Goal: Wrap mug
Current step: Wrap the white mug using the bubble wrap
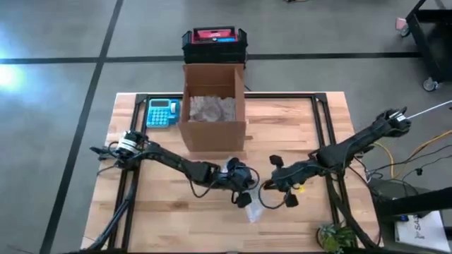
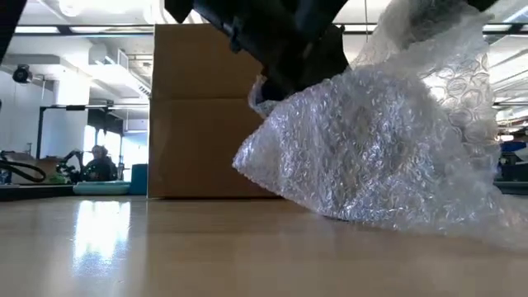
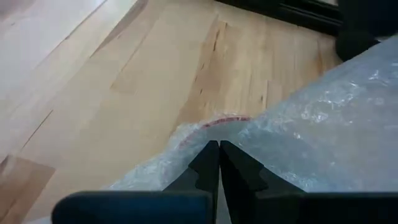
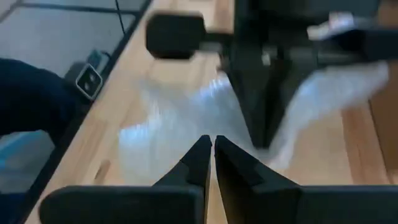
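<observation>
Mid-wrap: keep bubble wrap (image 2: 388,148) taut over mug (image 1: 229,170), fold w/o dragging it off table (image 1: 176,219) front-centre, just before cardboard box (image 1: 212,106).

Left gripper (image 3: 219,163): fingers together, pinching wrap edge.

Right gripper (image 4: 214,155): fingers together, nothing between, near wrap.

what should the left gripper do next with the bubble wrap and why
Probably draw the pinched edge across the bundle to fold it over. The left gripper is shut on the bubble wrap, which sits as a loose mound on the table with a flap trailing flat at one side. The right gripper is shut beside it, holding nothing visible.
</observation>
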Controlling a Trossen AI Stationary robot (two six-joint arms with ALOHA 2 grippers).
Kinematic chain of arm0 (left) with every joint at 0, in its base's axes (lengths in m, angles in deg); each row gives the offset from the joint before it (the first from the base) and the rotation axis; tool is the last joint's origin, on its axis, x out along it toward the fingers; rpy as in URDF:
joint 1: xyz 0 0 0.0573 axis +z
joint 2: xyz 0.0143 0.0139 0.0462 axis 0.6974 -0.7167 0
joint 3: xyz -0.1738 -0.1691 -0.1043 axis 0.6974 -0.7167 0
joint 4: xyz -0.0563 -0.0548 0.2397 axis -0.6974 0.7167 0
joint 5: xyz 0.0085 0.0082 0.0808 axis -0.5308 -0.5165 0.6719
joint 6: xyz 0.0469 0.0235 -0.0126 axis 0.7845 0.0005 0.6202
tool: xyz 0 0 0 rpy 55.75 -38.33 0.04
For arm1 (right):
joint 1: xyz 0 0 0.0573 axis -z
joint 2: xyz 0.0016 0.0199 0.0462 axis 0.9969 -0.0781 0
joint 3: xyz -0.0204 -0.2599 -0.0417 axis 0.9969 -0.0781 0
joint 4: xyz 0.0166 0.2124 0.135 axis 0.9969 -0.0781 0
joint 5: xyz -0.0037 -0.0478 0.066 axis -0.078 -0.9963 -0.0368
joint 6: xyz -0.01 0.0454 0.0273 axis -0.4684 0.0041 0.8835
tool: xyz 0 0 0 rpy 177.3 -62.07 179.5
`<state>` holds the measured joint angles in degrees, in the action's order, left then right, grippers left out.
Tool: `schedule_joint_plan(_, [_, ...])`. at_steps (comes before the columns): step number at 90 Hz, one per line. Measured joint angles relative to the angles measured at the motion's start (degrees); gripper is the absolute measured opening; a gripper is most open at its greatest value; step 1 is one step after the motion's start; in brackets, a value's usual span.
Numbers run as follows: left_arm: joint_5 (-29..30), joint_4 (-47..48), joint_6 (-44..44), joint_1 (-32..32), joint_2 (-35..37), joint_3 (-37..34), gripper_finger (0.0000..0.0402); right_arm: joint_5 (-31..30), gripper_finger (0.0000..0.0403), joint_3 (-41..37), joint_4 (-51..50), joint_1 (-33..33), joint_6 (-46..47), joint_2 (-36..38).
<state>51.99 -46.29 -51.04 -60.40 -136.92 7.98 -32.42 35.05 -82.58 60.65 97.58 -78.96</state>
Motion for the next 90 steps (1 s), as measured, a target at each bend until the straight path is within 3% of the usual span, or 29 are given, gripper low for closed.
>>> schedule_joint_plan(25, [-1.04,-1.5,-0.59,0.01,0.25,0.88,0.0,-3.36,0.0008,2.19,1.95,0.22,-0.28,-14.31])
schedule_joint_plan(40, [-4.94,3.27,0.47,0.1,1.31,4.94,0.0,-3.42,0.0008,6.72,-0.75,0.27,-1.86,-17.33])
schedule_joint_plan(65, [-3.92,35.27,-1.95,-0.76,5.55,17.84,0.0,-3.58,0.0008,9.16,-4.71,1.53,-3.39,-19.08])
schedule_joint_plan(82, [9.71,51.21,-9.24,-3.98,7.44,19.81,0.0,-3.61,0.0008,9.12,-5.15,1.64,-2.94,-19.08])
schedule_joint_plan(90, [12.48,56.55,-15.65,-5.65,7.85,18.53,0.0,-3.61,0.0008,9.13,-5.22,1.67,-2.96,-19.07])
